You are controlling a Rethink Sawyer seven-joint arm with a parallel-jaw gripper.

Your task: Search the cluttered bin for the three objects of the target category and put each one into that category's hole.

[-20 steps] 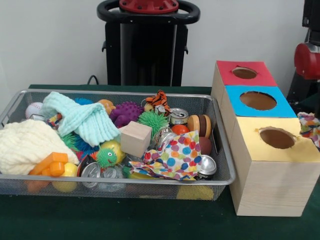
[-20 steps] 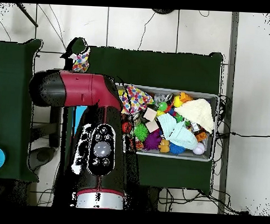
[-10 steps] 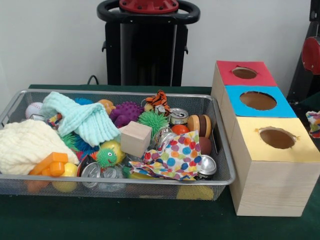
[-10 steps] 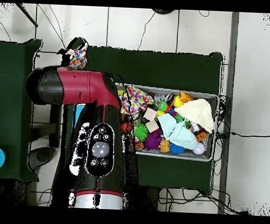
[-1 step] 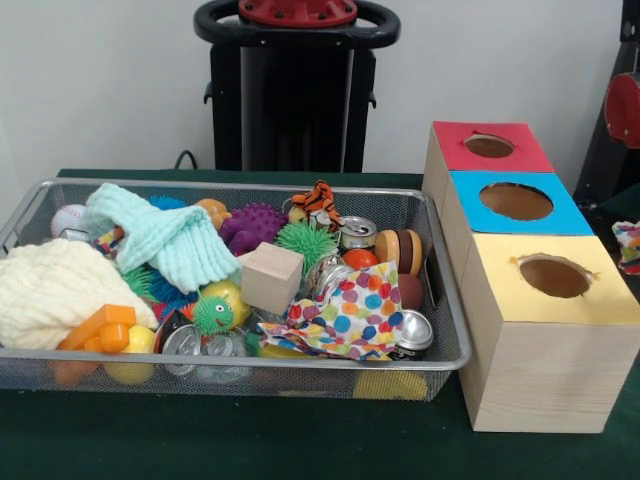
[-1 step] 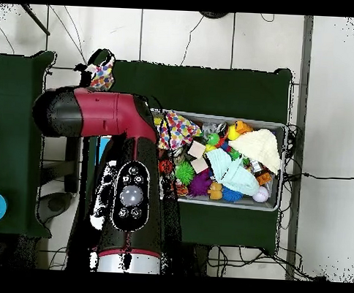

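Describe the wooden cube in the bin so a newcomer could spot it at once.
Start at the wire mesh bin left of the three boxes. Near its middle, a plain wooden cube sits beside the polka-dot cloth, just in front of the green spiky ball. It is the only bare, sharp-cornered wood there.

**Q:** What sort of place are you looking at?

**A:** You are looking at a robotics lab. A red and black robot arm [image 6: 114,146] reaches over a table covered in green cloth [image 5: 250,440], and its black pedestal [image 5: 295,85] stands against a bare white wall [image 5: 100,80].

**Q:** What else shows you this?

**A:** You can see loose cables [image 6: 214,38] trailing over a pale tiled floor [image 6: 332,108]. A wire mesh bin [image 5: 445,340] of mixed test objects sits just beside three wooden boxes [image 5: 540,370] with red, blue and yellow tops, each cut with one hole.
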